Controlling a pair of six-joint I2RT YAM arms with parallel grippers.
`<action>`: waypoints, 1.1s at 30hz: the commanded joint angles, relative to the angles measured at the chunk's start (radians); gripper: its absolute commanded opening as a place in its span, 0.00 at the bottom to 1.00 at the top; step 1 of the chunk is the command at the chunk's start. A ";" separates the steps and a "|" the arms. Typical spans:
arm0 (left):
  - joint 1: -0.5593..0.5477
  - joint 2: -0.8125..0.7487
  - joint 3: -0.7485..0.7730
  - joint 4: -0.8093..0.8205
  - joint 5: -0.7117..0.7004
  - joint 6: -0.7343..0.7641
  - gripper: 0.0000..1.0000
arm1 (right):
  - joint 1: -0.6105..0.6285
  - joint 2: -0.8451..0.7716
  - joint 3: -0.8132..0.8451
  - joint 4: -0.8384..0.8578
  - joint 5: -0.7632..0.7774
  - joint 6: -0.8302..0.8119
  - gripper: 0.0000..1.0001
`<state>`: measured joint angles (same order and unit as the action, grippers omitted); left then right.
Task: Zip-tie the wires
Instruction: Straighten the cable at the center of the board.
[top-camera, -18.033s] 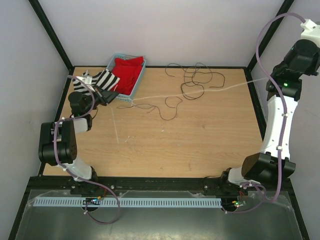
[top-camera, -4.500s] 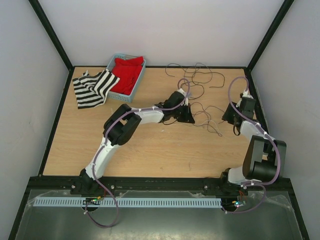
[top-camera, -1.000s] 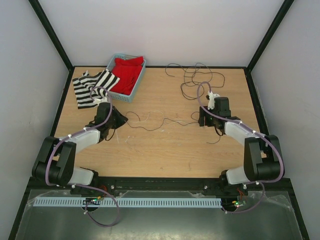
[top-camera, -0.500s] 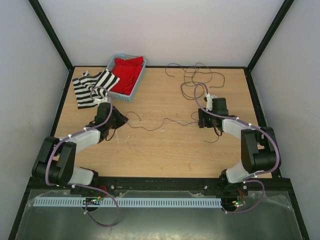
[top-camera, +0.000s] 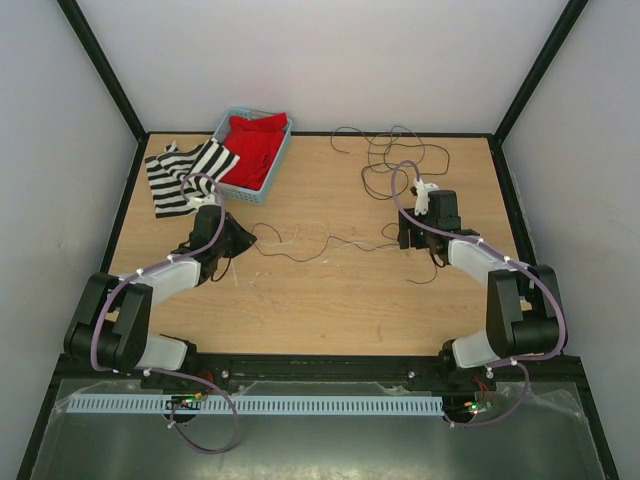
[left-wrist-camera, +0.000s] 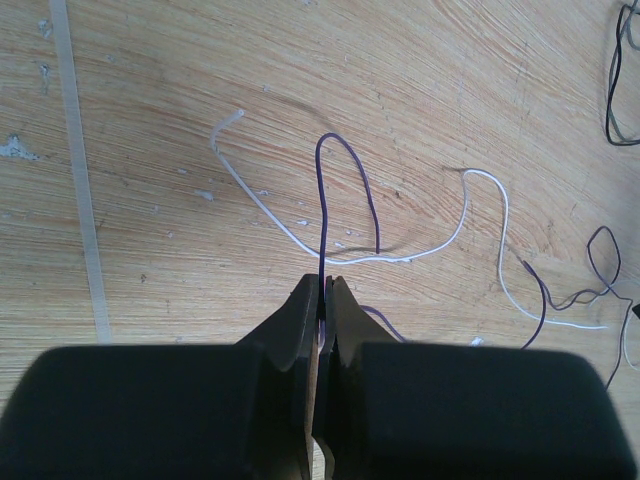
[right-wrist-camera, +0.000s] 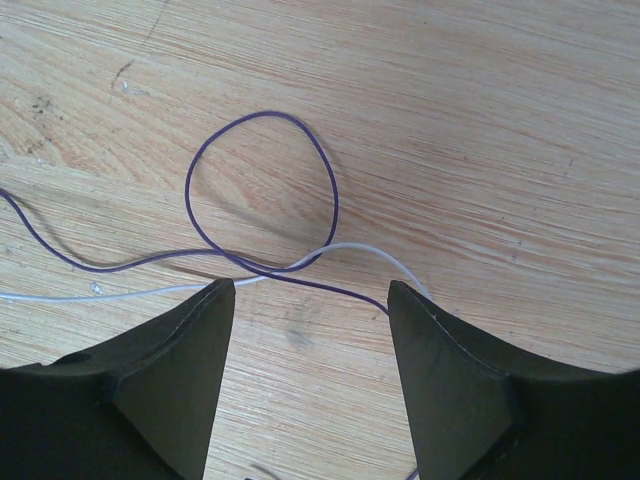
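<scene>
Stretched out since the earlier shot, the wires now span the table. left gripper pinches one purple strand. right gripper is spread, with the purple/white crossing just ahead of its tips. Advance, lower squarely, catch both strands. zip tie lies loose near the left gripper.

On our counter, a basket sits toward the far left corner with a cloth in it. A second cloth lies just to its left, touching it. A tangle of wires lies at the far edge, right of centre. Separate strands run across the middle, between the left gripper and the right gripper. The zip tie lies flat on the counter near the left gripper, apart from the strands.
</scene>
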<state>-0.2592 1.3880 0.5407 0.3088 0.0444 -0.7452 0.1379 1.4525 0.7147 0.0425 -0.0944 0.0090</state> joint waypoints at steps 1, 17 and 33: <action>-0.004 -0.003 -0.010 0.029 0.000 0.007 0.04 | 0.003 0.000 0.034 0.018 -0.038 -0.009 0.72; -0.013 0.007 -0.010 0.041 0.010 -0.010 0.04 | 0.032 0.149 0.117 -0.010 -0.041 -0.033 0.67; -0.019 0.011 -0.010 0.046 0.010 -0.013 0.04 | 0.040 0.112 0.094 -0.040 -0.065 -0.022 0.65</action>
<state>-0.2722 1.3895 0.5407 0.3256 0.0517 -0.7532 0.1719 1.6058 0.8070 0.0330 -0.1360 -0.0212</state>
